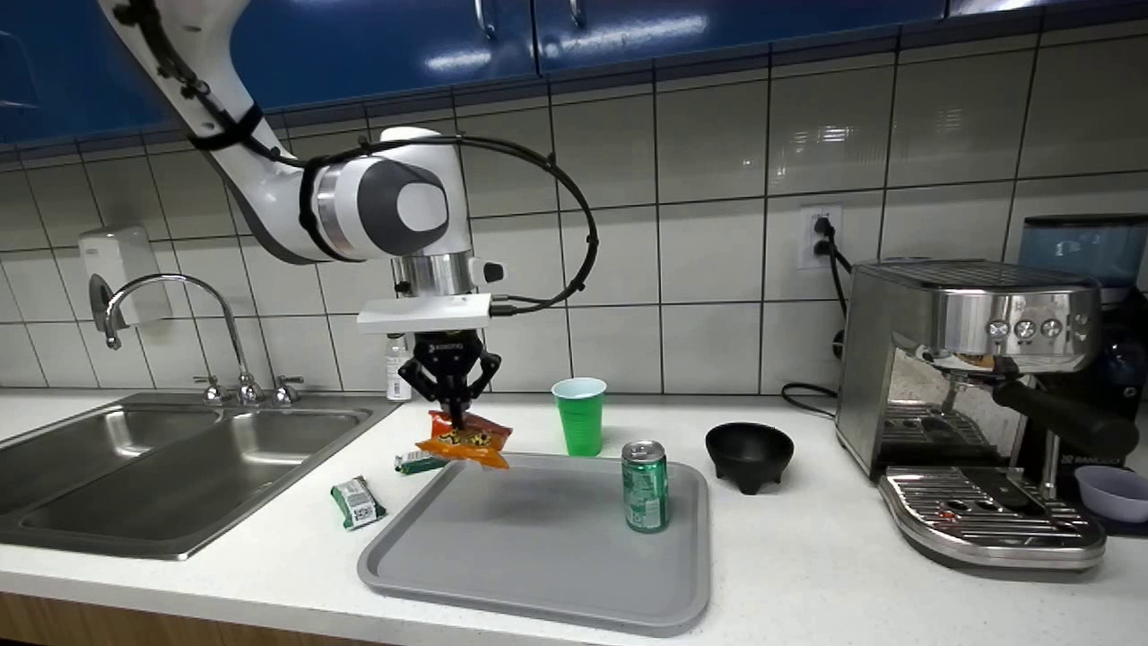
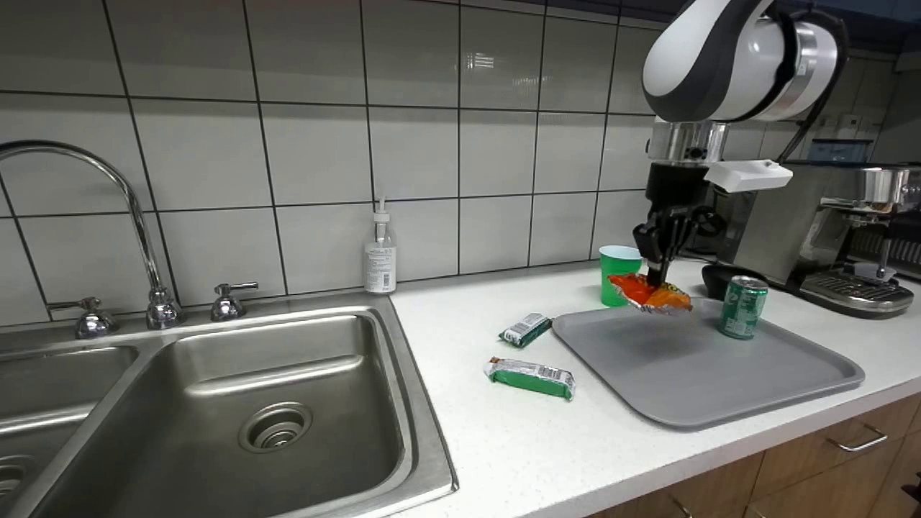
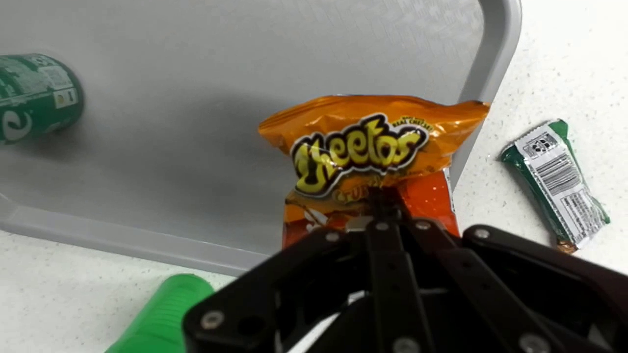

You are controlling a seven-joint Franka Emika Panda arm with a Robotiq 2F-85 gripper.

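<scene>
My gripper is shut on an orange and red Cheetos bag. In an exterior view the gripper holds the bag above the back left part of the grey tray. In the wrist view the closed fingertips pinch the middle of the bag, which folds around them. A green can stands upright on the tray; it also shows in the wrist view. A green cup stands behind the tray. Two green-and-white wrapped bars lie beside the tray.
A black bowl stands behind the tray. An espresso machine stands at the right in an exterior view. A steel sink with a faucet and a soap bottle is on the other side. Blue cabinets hang above.
</scene>
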